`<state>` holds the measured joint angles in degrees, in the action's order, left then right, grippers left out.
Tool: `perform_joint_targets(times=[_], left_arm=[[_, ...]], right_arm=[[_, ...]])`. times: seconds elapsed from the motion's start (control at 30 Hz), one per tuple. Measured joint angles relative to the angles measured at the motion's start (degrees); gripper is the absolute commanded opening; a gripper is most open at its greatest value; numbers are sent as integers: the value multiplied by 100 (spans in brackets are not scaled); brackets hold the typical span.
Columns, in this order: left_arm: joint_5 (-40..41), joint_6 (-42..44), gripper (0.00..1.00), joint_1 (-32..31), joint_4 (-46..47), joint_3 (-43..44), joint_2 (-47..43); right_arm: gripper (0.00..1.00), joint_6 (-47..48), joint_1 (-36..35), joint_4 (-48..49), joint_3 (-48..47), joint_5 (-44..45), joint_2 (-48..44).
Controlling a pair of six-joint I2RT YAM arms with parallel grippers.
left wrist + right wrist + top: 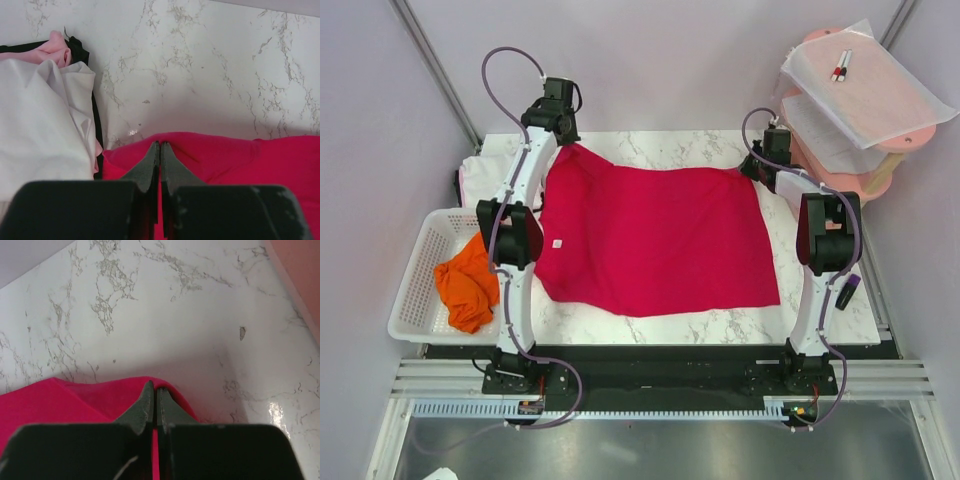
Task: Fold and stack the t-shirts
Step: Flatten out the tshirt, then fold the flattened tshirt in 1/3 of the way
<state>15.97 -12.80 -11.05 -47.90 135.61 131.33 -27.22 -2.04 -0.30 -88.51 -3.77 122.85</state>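
The crimson-red t-shirt lies spread across the marble table. My left gripper is shut on its far left corner; in the left wrist view the red cloth is pinched between the jaws. My right gripper is shut on its far right corner; in the right wrist view red cloth wraps the fingertips. The orange t-shirt lies crumpled in the white mesh basket. The white t-shirt lies folded at the far left, also in the left wrist view.
A pink tiered stand with thin translucent sheets and markers stands at the back right. A pink and black cloth edge shows by the white t-shirt. The table's far edge lies just beyond both grippers.
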Motion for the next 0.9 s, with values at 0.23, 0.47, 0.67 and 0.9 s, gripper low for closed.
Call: perform_joint_targets(times=[0.23, 0.47, 0.67, 0.9], left_arm=[[-31, -22, 2, 33, 85, -472, -278], [-63, -92, 2, -24, 162, -1515, -901], [-114, -153, 2, -42, 203, -2391, -1770], [-114, -278, 2, -114, 195, -3174, -2450]], right_arm=[[0, -20, 111, 155, 122, -136, -66], [0, -46, 142, 168, 450, -409, -455], [0, -98, 155, 17, 485, -629, -800], [0, -81, 155, -520, 505, -713, -863]])
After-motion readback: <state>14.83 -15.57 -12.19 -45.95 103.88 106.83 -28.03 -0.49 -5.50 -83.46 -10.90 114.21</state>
